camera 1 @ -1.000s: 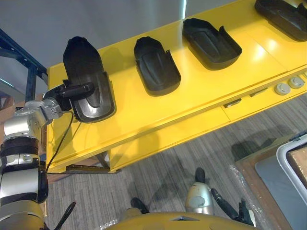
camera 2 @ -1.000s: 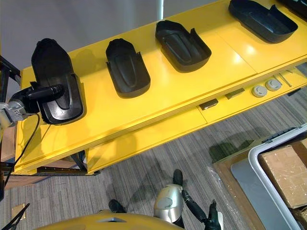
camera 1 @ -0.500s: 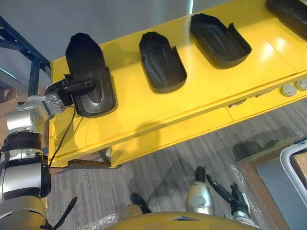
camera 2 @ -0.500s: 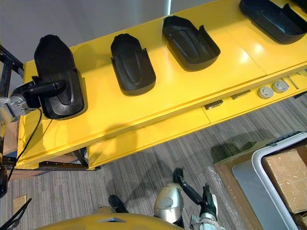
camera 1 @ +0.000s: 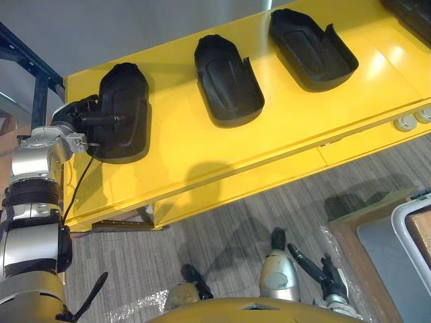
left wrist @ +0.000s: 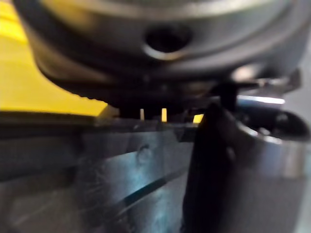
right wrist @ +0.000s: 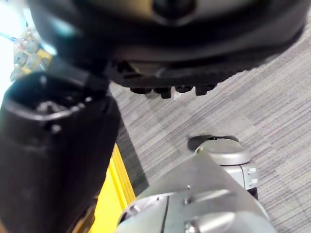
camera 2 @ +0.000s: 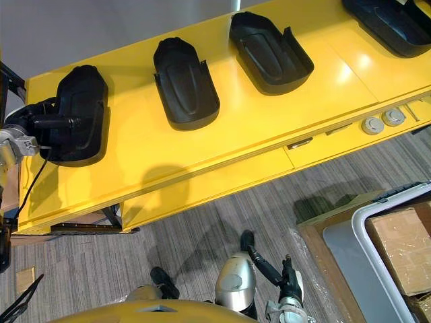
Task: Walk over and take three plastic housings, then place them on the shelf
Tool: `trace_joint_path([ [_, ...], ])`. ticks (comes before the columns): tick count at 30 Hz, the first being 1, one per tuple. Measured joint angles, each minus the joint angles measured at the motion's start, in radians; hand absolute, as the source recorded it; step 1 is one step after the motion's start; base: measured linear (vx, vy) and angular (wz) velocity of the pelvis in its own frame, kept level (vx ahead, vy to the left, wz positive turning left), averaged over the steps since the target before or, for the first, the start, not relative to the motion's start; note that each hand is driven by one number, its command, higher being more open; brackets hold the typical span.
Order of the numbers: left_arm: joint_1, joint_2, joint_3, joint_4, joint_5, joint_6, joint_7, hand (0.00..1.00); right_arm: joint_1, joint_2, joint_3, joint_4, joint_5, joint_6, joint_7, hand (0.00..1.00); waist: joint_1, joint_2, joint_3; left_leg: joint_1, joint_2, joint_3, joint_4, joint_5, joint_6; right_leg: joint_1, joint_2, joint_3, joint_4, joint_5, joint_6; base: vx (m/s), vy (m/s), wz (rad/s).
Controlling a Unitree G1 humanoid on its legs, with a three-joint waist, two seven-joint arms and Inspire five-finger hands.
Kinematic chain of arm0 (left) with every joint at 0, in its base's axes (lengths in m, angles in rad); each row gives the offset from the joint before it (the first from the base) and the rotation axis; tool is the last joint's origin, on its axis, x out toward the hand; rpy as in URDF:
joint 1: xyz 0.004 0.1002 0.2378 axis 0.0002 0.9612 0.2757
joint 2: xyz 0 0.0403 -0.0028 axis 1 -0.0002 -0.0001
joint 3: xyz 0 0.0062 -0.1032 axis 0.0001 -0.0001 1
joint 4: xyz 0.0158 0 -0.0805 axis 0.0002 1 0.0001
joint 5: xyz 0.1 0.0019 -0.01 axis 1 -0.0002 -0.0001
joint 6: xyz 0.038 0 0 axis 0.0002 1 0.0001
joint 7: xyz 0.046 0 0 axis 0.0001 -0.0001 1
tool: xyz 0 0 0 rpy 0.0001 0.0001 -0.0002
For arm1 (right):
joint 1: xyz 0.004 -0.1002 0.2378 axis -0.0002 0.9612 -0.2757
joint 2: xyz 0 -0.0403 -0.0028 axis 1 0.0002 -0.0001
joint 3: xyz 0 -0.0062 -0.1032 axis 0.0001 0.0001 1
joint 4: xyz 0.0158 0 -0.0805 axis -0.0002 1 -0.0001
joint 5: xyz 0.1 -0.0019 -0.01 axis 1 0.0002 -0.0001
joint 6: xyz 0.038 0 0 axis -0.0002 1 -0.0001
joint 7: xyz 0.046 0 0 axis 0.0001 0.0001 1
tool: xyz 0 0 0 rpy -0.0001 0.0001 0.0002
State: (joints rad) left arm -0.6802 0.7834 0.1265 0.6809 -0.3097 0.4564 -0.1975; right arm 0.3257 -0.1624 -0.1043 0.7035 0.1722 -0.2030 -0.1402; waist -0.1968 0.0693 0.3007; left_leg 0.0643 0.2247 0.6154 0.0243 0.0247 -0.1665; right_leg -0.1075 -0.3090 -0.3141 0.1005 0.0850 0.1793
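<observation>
Left robot hand (camera 1: 82, 122) opens at housing (camera 1: 126, 101); right (camera 1: 328, 286) dangles.

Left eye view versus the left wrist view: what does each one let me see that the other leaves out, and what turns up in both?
The left eye view takes in three further black plastic housings lying open side up along the yellow table, the striped grey carpet and the right hand hanging low. The left wrist view adds a close look at the glossy sheen on the black plastic housing by the left hand. Both share the dark left hand, that housing beside it, and the table.
</observation>
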Motion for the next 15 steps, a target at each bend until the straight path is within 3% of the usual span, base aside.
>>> trace_joint_path([
  [8,0.036,-0.041,0.01,-0.009,-0.128,-0.083,0.146,1.0,0.004,0.01,-0.001,0.015,-0.002,0.002,-0.001,1.0,0.005,0.0,-0.007,0.034,0.001,0.001,-0.017,0.002,-0.003,0.062,0.015,-0.013,-0.068,0.029,0.003,0.0,0.0,0.0],
  [11,0.106,-0.072,0.016,-0.061,-0.196,-0.13,0.206,1.0,0.011,0.022,-0.003,0.039,-0.002,0.002,-0.001,1.0,0.007,-0.004,-0.035,0.051,-0.001,0.002,-0.029,0.004,-0.006,0.088,0.02,-0.023,-0.093,0.035,0.005,0.04,-0.003,0.03],
  [15,0.186,-0.126,0.04,-0.187,-0.2,-0.137,0.249,1.0,0.017,0.059,-0.004,0.048,-0.002,0.001,0.001,1.0,0.03,-0.024,-0.065,0.071,0.001,0.01,-0.029,0.004,-0.006,0.121,0.026,-0.032,-0.125,0.045,0.004,0.02,-0.004,0.02],
])
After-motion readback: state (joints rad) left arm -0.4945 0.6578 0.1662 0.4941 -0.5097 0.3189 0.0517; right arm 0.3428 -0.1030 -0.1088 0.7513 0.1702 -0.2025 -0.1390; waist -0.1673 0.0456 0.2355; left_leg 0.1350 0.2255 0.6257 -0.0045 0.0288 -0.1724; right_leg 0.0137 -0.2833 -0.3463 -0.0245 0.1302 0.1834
